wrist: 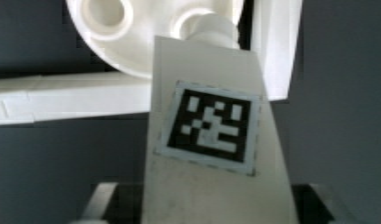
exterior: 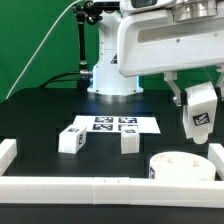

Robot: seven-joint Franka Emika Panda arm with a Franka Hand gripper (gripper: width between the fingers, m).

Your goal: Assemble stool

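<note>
Above the seat: first leg gripped, nothing joined yet

Exterior view: you see the gripper closed tight on one leg, hanging just above the seat. The seat lies at the table's near edge, toward the corner on the exterior view's right. A second leg and a third leg lie loose near the table's middle, just in front of the marker board. No leg sits in the seat, so I judge that almost all the work is left.

Wrist view: the held leg stands between the fingers, apart from the seat, whose visible holes look empty.
</note>
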